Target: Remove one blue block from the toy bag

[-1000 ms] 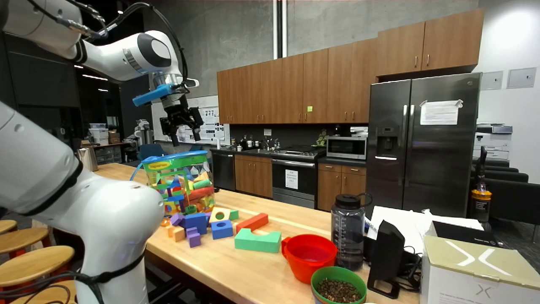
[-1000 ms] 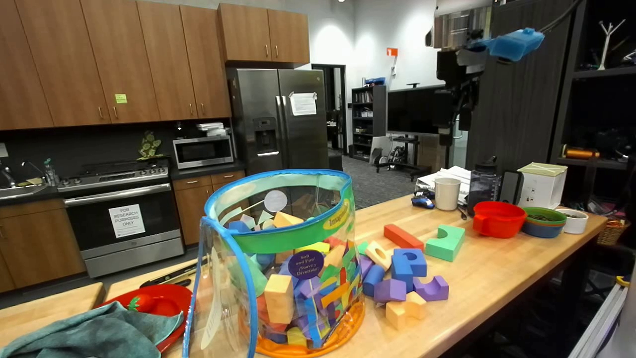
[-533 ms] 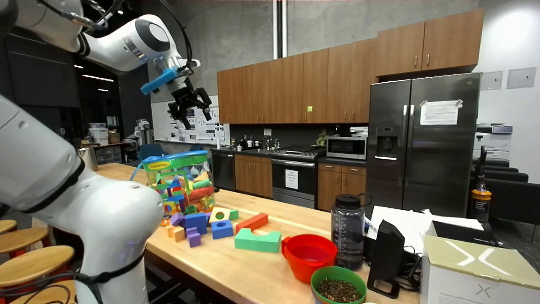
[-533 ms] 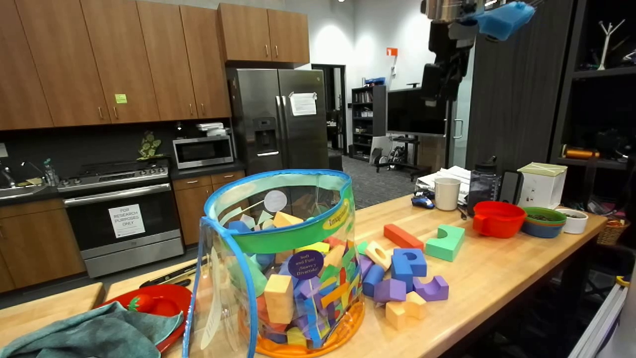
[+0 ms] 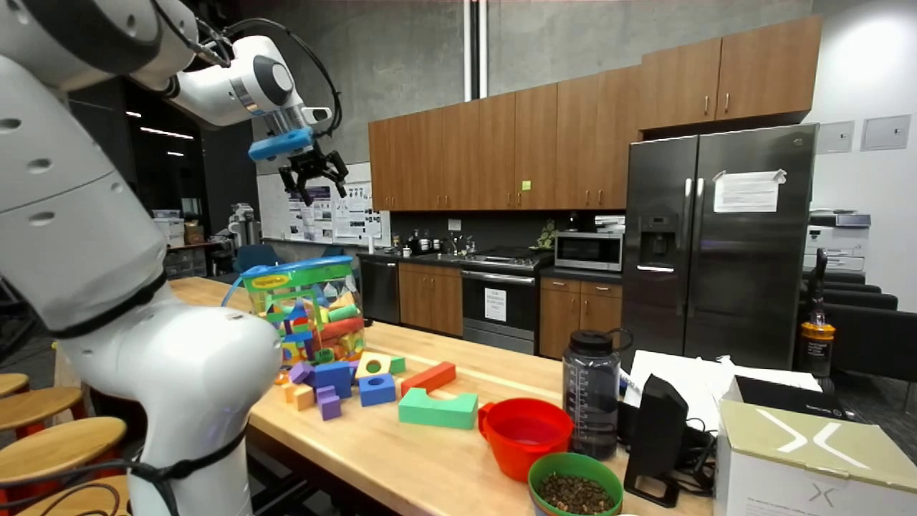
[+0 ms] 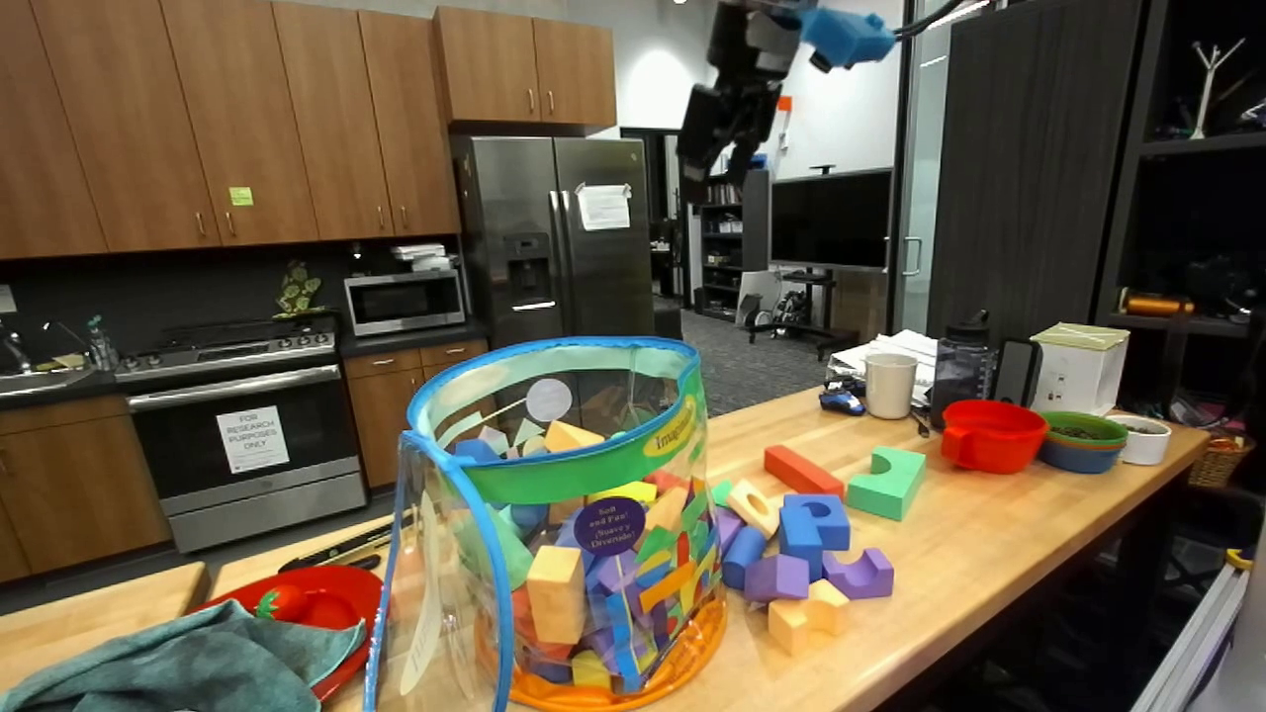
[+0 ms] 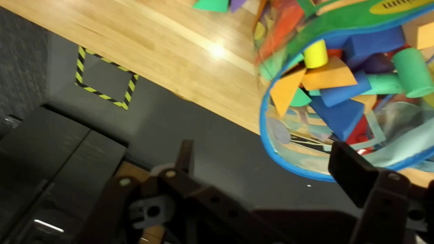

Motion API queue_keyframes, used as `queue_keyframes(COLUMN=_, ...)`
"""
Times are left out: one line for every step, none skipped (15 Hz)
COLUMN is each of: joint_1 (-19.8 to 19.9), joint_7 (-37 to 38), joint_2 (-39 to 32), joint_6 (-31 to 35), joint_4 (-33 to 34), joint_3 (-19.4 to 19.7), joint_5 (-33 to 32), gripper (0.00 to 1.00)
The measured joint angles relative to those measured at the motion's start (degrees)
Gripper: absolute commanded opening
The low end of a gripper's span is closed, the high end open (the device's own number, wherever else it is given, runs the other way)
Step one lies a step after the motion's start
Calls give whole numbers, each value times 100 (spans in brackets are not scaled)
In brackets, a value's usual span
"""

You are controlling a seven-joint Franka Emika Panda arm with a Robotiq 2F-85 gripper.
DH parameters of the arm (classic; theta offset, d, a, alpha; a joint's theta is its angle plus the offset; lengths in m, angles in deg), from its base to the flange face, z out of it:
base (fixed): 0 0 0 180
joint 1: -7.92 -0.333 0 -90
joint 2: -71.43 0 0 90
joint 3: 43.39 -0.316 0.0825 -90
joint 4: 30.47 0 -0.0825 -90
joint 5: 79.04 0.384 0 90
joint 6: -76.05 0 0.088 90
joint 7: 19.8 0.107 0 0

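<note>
The toy bag, see-through with a green rim (image 6: 564, 479), stands open-topped on the table in both exterior views (image 5: 304, 274). Multicoloured blocks fill its lower part. In the wrist view the bag's blue-edged opening (image 7: 266, 135) is at the right. Inside it I see several blue blocks: a wedge-like one (image 7: 340, 115), a smaller one (image 7: 346, 90) and a larger one (image 7: 376, 42). My gripper (image 5: 326, 195) is open and empty, high above the bag's level. It also shows in an exterior view (image 6: 717, 173) and the wrist view (image 7: 266, 152), where one fingertip overlaps the bag's rim.
Loose blocks lie beside the bag, including a blue one with a hole (image 5: 377, 389), a green arch (image 5: 438, 408) and a red bar (image 5: 428, 377). A red bowl (image 5: 526, 430), a green bowl (image 5: 577, 466) and a dark bottle (image 5: 591, 394) stand farther along. A red plate (image 6: 346, 593) bears a cloth.
My gripper has risen, and it has moved left toward the bag's side in an exterior view. It stays open. The bag and the blocks have not moved.
</note>
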Motion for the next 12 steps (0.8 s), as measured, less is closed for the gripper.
queue_keyframes(joint_1=-110, joint_7=-2, joint_2=-234, joint_6=258, joint_4=64, joint_3=-83, joint_5=89, gripper=100)
queue_keyframes(joint_1=-226, joint_7=-5, joint_2=-459, joint_6=493, joint_4=118, joint_3=-157, joint_5=167, gripper=100)
queue_keyframes(joint_1=-349, joint_7=-26, joint_2=-677, joint_6=699, joint_4=162, joint_3=-224, joint_5=254, gripper=100)
queue_keyframes(joint_1=-471, joint_7=-59, joint_2=-877, joint_6=869, joint_4=194, joint_3=-280, joint_5=344, gripper=100)
queue_keyframes(joint_1=-600, joint_7=-106, joint_2=-1074, joint_6=1009, joint_4=224, joint_3=-333, joint_5=447, gripper=100)
queue_keyframes(joint_1=-726, joint_7=-167, joint_2=-1260, joint_6=1127, joint_4=246, joint_3=-379, joint_5=557, gripper=100)
queue_keyframes(joint_1=-847, joint_7=-225, joint_2=-1434, joint_6=1220, joint_4=261, joint_3=-421, joint_5=665, gripper=100)
queue_keyframes(joint_1=-965, joint_7=-300, joint_2=-1594, joint_6=1284, joint_4=266, joint_3=-461, joint_5=792, gripper=100)
queue_keyframes(joint_1=-1078, joint_7=-379, joint_2=-1747, joint_6=1325, joint_4=265, joint_3=-502, joint_5=922, gripper=100)
queue_keyframes(joint_1=-1188, joint_7=-453, joint_2=-1890, joint_6=1336, joint_4=260, joint_3=-545, joint_5=1060, gripper=100)
queue_keyframes(joint_1=-1291, joint_7=-524, joint_2=-2024, joint_6=1338, joint_4=252, joint_3=-588, joint_5=1183, gripper=100)
queue_keyframes(joint_1=-1385, joint_7=-589, joint_2=-2156, joint_6=1337, joint_4=243, joint_3=-631, joint_5=1274, gripper=100)
